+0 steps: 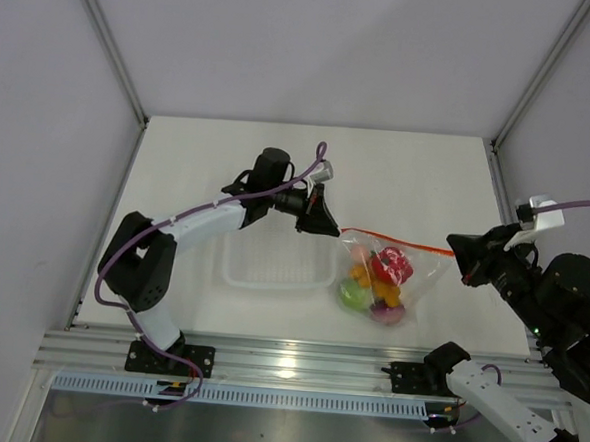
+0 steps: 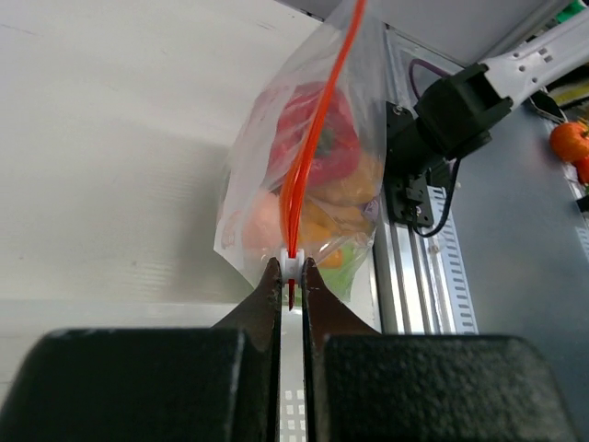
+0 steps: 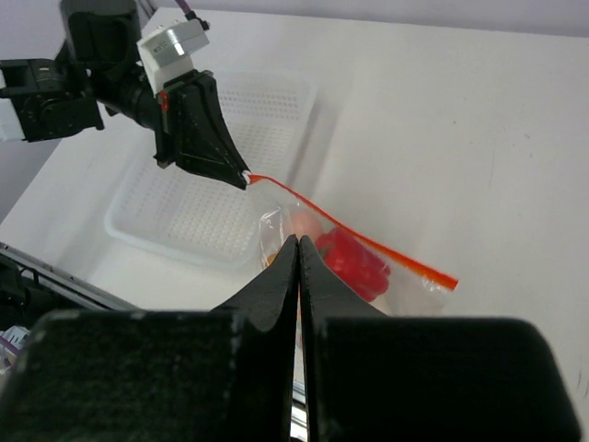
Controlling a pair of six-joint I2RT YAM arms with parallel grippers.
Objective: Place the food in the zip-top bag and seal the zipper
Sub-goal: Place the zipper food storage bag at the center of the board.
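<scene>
Right, 2 arms over the white table [image 1: 428, 179], and the clear floppy plastic zip-top bag [image 1: 422, 267] sits between them, just right of the clear rigid perforated tray [image 1: 276, 285]. The thin orange-red zipper [image 1: 399, 241] is pulled out in a taut line across the bag's mouth, and the pouch sags below it towards the near edge. The food is inside: a glossy red bell pepper [image 1: 391, 264] on top, a round green piece [image 1: 353, 295] lower left, and orange-yellow and pink bits packed around them.

Look at the left gripper [image 1: 336, 231]: its black jaws are pinched almost together on the zipper's left end. The left wrist view shows them squeezing a small white tab [image 2: 291, 265] where the strip ends.

Over on the other side, the right gripper [image 1: 456, 254] has its jaws pressed fully together, with no gap at all. It hangs well above the zipper's right end, and in its own wrist view that end pokes out free beside the fingertips, so it isn't touching the strip
</scene>
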